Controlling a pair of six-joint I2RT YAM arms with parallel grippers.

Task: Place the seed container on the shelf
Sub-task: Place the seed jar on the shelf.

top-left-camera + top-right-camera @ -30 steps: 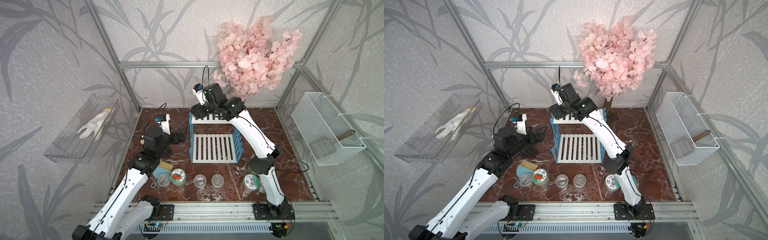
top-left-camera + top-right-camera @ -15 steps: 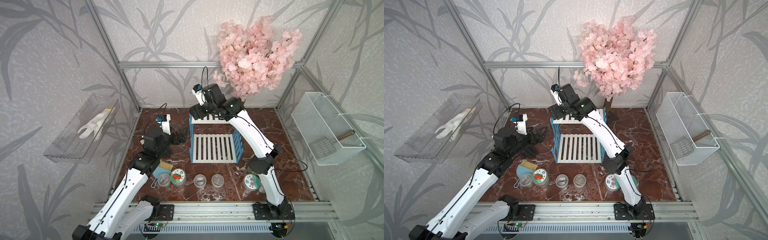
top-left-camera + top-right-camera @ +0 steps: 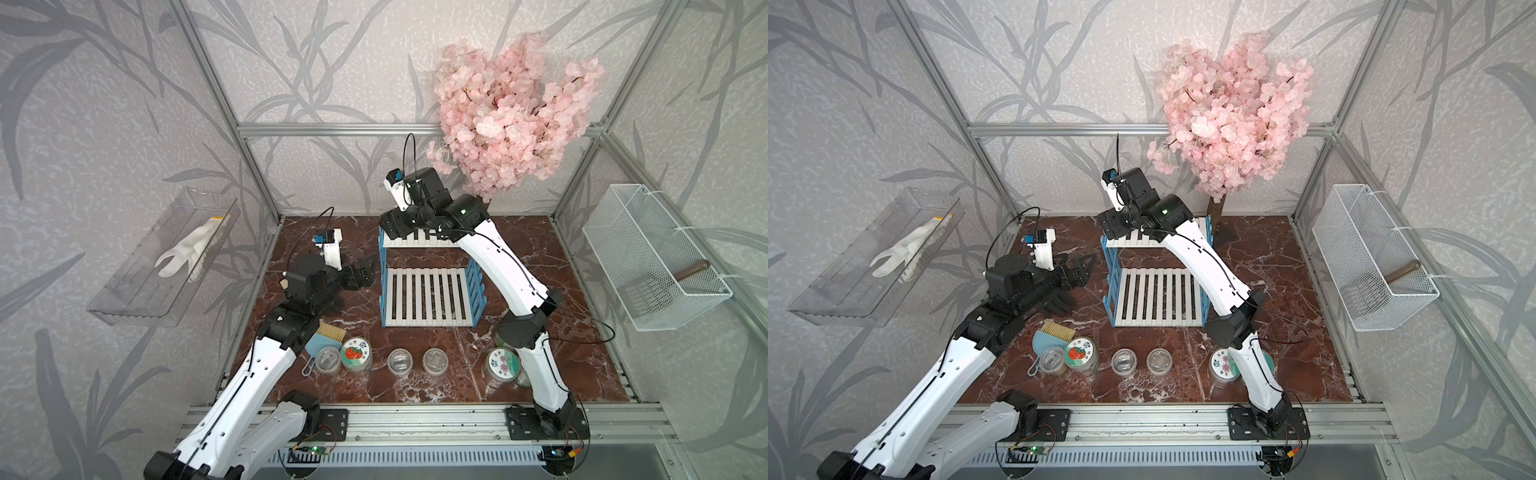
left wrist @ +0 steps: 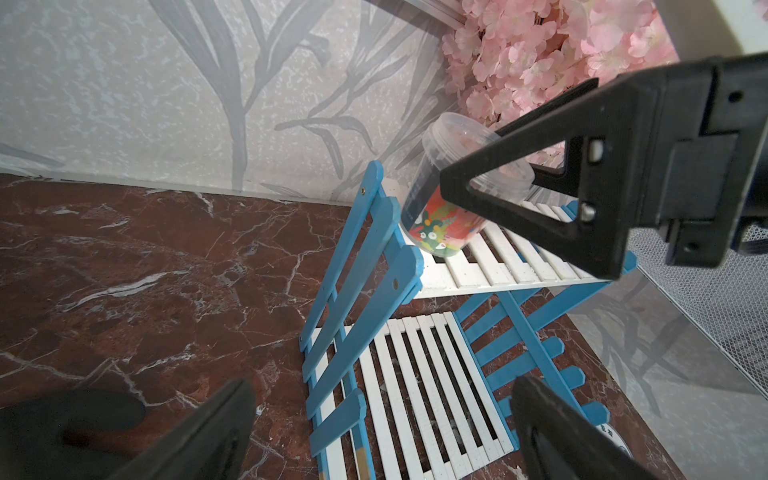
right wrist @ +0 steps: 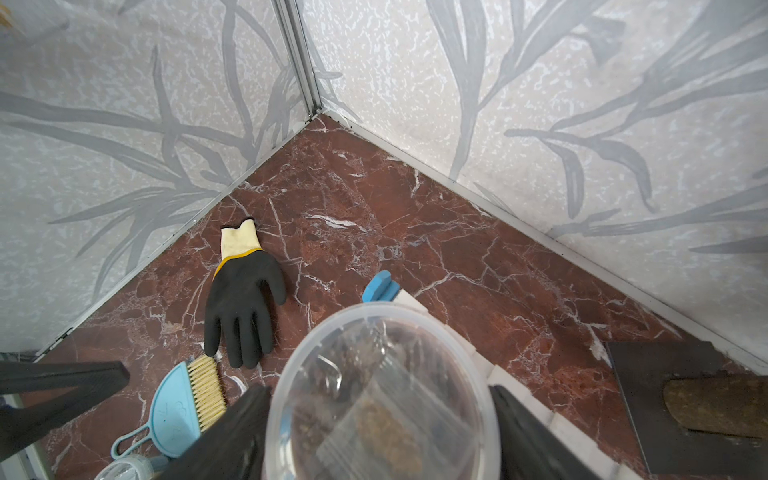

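Seed container: clear plastic jar w/ bright floral label, small bag inside, tilted on shelf top board. R jaws grip it; L jaws wide.

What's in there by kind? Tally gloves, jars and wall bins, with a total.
Gloves: 2 (white fabric glove in the clear plastic wall tray; black rubber-coated glove on the floor)
Clear plastic jars in view: 6 (five in the front row; colourful-labelled seed container tilted on the blue-framed shelf, the right claw around it)
Wall bins: 2 (that tray; white wire-mesh basket)
Total: 10
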